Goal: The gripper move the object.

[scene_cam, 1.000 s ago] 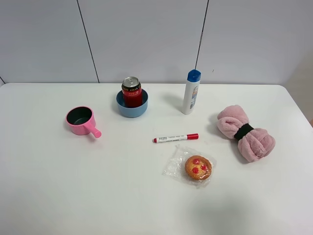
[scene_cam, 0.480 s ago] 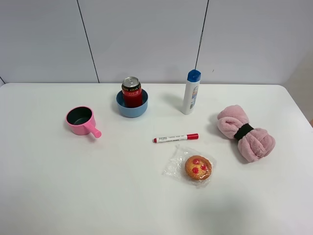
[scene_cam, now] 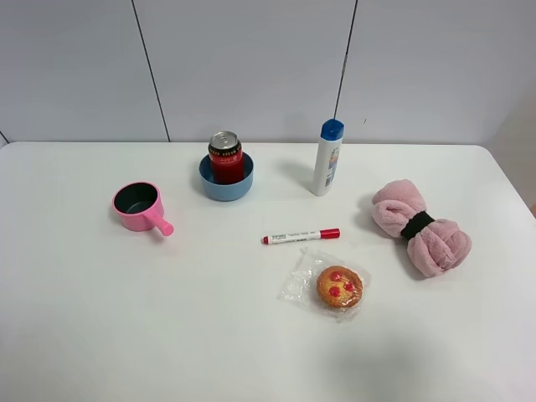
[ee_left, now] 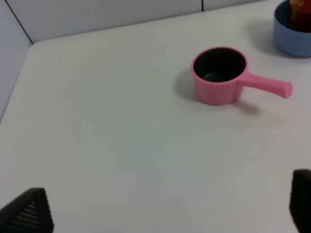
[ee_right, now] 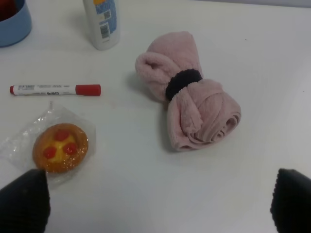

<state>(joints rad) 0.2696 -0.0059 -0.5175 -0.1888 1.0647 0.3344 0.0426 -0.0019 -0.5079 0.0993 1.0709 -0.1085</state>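
The object, a small red can with a silver top, stands upright inside a blue bowl at the back of the white table, left of centre. A sliver of the can shows in the left wrist view, far from my left gripper. That gripper is open over bare table, with only its black fingertips showing. My right gripper is also open, wide, over the table near the pastry. Neither arm appears in the exterior high view.
A pink saucepan sits left of the bowl. A white bottle with a blue cap stands to the right. A red-capped marker, a wrapped pastry and a rolled pink towel lie at centre and right.
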